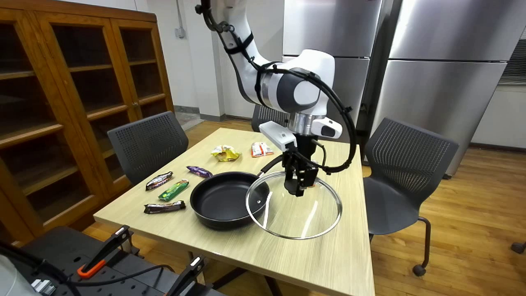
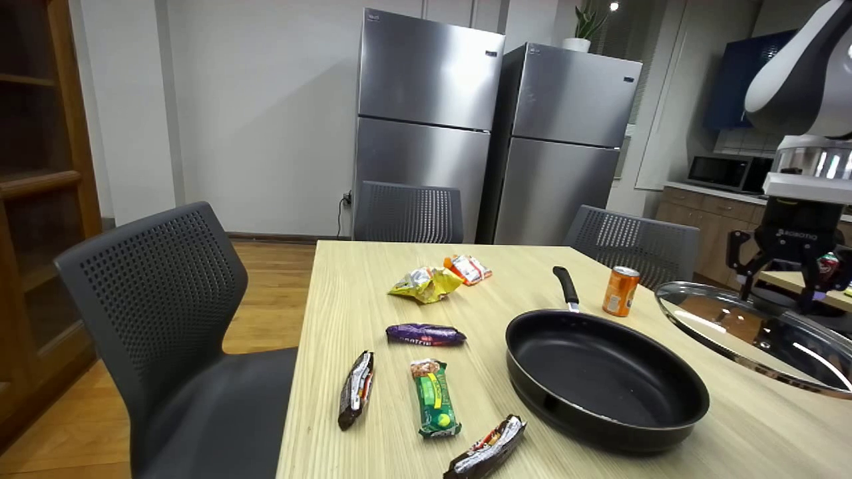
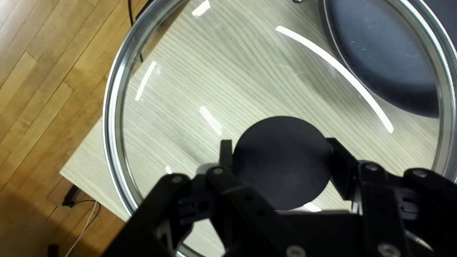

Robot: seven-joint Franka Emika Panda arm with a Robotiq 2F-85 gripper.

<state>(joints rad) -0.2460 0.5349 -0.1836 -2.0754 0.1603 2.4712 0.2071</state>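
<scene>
one glass lid (image 1: 294,211), round, metal-rimmed, no long axis: straight below my gripper (image 2: 775,298), hanging tilted from its black knob (image 3: 282,166).

one grip: my fingers (image 3: 345,174) stand either side of the knob, clamped on it; in the wrist view both meet its edge, with no gap that i can make out.

one black frying pan (image 1: 222,201), uncovered, on a pale table (image 1: 328,263). chief relation of the lot: lid directly under my gripper, pan lower and off to the side, not squarely beneath. in an exterior view lid and pan stand apart, table showing between them; in the wrist view part of the pan shows through the lid's glass.

one pan handle (image 2: 566,286), dark: it sets the pan's long axis, which runs past my gripper rather than toward it. no second gripper in the lot, so mine is the nearest.

one orange can (image 2: 620,293), upright, between handle and my gripper in an exterior view, touching neither.

four items, wrapped: purple bar (image 1: 199,171), green bar (image 1: 174,190), dark bar (image 1: 159,181), another dark bar (image 1: 164,207); all lie across the pan from my gripper.

two further items: crumpled yellow packet (image 2: 426,285), white-and-orange packet (image 2: 469,269); both past the handle from my gripper, well apart from it.
</scene>
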